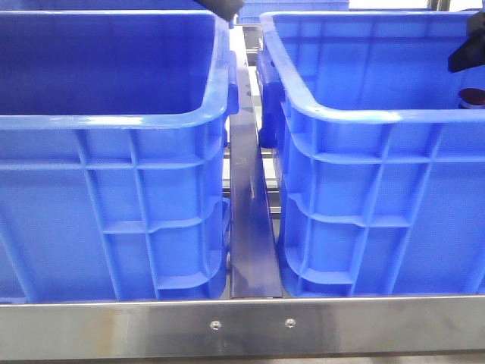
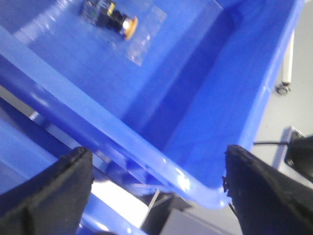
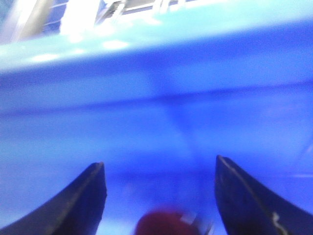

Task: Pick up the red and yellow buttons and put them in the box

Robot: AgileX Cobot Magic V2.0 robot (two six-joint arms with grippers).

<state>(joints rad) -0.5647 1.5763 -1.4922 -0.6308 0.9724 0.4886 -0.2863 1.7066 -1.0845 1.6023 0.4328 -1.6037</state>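
Observation:
The red button, blurred and dark red, lies between my right gripper's spread fingers; the gripper is open and I cannot tell whether they touch it. In the front view the red button sits inside the right blue box, under the right gripper. The yellow button lies on its side in a clear bag on the floor of a blue box; I cannot tell which of the two. My left gripper hangs open and empty above that box's rim. It shows at the front view's top, left gripper.
A second blue crate stands at the left. A metal rail runs through the narrow gap between the crates. A steel bar crosses the near edge. Grey floor and a cable show beyond the crate.

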